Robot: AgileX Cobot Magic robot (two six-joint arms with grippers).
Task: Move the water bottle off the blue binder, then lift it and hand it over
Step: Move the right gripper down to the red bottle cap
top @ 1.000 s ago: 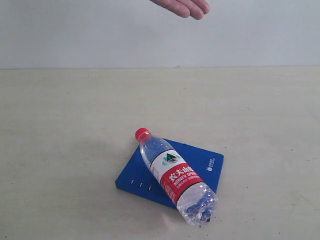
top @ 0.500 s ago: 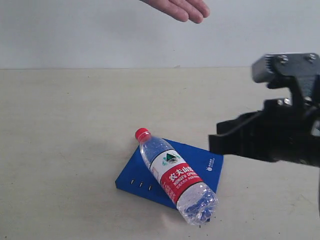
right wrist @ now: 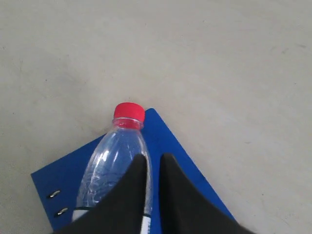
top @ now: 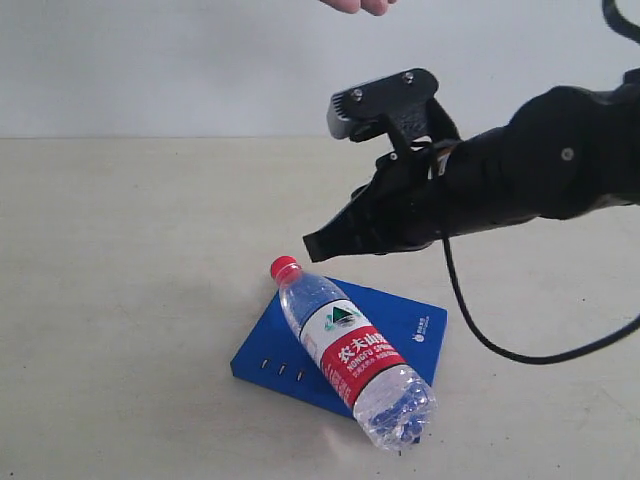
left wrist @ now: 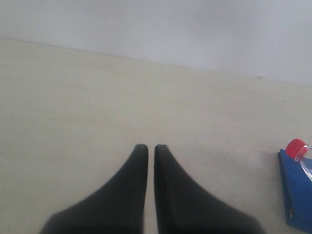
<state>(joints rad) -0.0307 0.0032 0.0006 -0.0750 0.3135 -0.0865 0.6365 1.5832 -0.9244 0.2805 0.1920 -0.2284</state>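
The pale tabletop (top: 120, 250) fills most of the exterior view. The big black right arm (top: 540, 170) reaches in from the right of the frame. The blue binder (top: 410, 320) lies flat in the lower middle. The water bottle (top: 352, 352) lies on its side on top of it. Its bottom sticks out past the binder's edge toward the lower right. The bottle looks like thin, clear plastic, so it is likely light, smooth and a bit squishy. It is round, so it may roll when pushed. How much water is inside is hard to tell. The best place to take hold looks like the middle, around the red-and-white label (top: 340, 322), where the sides are straight. A soft squeeze should do, because a hard one could crush it. The right end effector (top: 312, 243) hangs just above the bottle's top end. Its two fingers are almost pressed together and hold nothing. The left end effector (left wrist: 147, 148) is pressed together too, well apart from the bottle, over bare tabletop. A person's hand (top: 360, 5) peeks in at the top edge. The small red cap (top: 284, 267) points to the upper left.
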